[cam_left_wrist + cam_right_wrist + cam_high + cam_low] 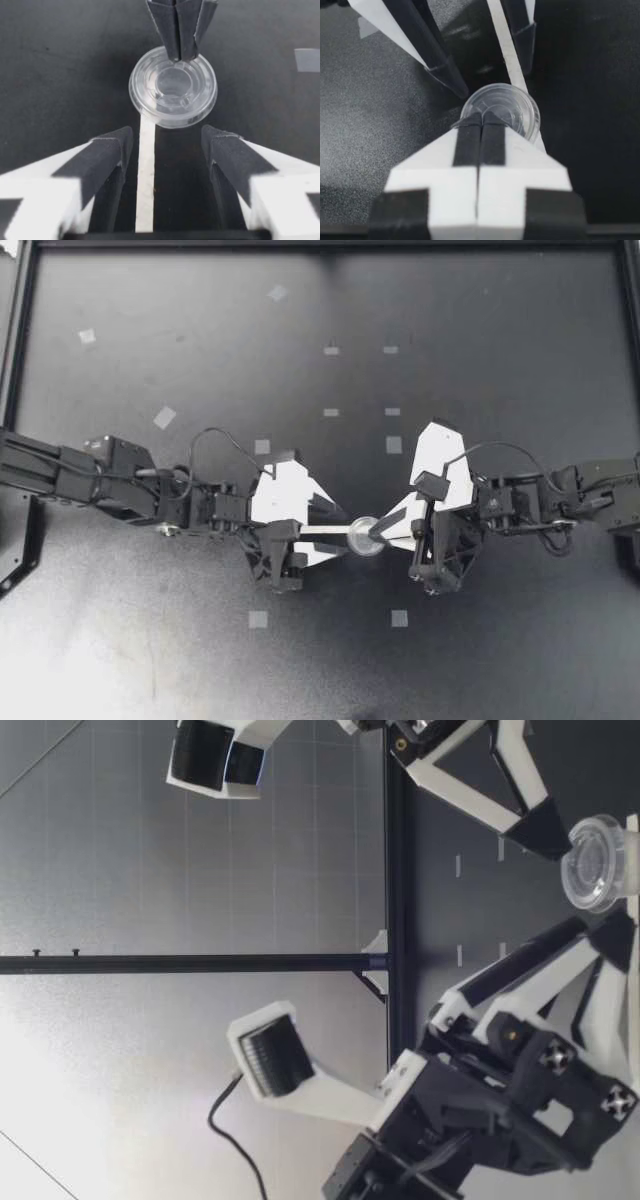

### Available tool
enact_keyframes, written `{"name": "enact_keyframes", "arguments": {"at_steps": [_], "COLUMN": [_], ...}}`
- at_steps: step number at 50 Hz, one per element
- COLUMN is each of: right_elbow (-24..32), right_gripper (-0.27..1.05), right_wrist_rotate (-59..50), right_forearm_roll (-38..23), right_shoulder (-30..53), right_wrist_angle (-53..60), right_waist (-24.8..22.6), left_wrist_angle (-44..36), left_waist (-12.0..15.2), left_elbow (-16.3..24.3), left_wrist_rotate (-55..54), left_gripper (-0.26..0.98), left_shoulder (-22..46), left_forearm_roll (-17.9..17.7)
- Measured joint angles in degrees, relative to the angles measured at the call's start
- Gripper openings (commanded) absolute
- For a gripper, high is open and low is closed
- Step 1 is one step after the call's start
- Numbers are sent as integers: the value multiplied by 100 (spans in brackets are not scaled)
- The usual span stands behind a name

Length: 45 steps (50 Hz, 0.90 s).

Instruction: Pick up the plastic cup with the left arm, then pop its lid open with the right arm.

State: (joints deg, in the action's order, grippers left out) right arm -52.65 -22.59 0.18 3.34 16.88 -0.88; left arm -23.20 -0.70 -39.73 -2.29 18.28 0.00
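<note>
- clear round plastic lid [364, 538] just ahead of my left gripper [336, 532], fingers spread, no contact.
- my right gripper [381, 531] pinches its far rim.

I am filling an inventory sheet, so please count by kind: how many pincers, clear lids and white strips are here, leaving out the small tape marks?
Pincer: 2 (left pincer, right pincer)
Clear lid: 1
White strip: 1
Total: 4
</note>
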Motion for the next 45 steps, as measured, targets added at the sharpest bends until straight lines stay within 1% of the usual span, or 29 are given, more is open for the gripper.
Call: {"name": "enact_keyframes", "arguments": {"at_steps": [22, 36, 45], "right_elbow": [-79, -79, -185], "right_gripper": [-13, -12, -12], "right_wrist_rotate": [0, -26, -97], "right_forearm_roll": [0, 0, 0], "right_shoulder": [26, 123, 123], "right_wrist_angle": [0, 0, -18], "right_waist": [9, 9, 9], "left_wrist_angle": [18, 18, 18], "left_waist": [0, 0, 0], "left_elbow": [316, 352, 360], "left_wrist_rotate": [0, 0, 0], "left_gripper": [58, 58, 58], "left_shoulder": [316, 334, 325], "left_forearm_roll": [0, 0, 0]}}
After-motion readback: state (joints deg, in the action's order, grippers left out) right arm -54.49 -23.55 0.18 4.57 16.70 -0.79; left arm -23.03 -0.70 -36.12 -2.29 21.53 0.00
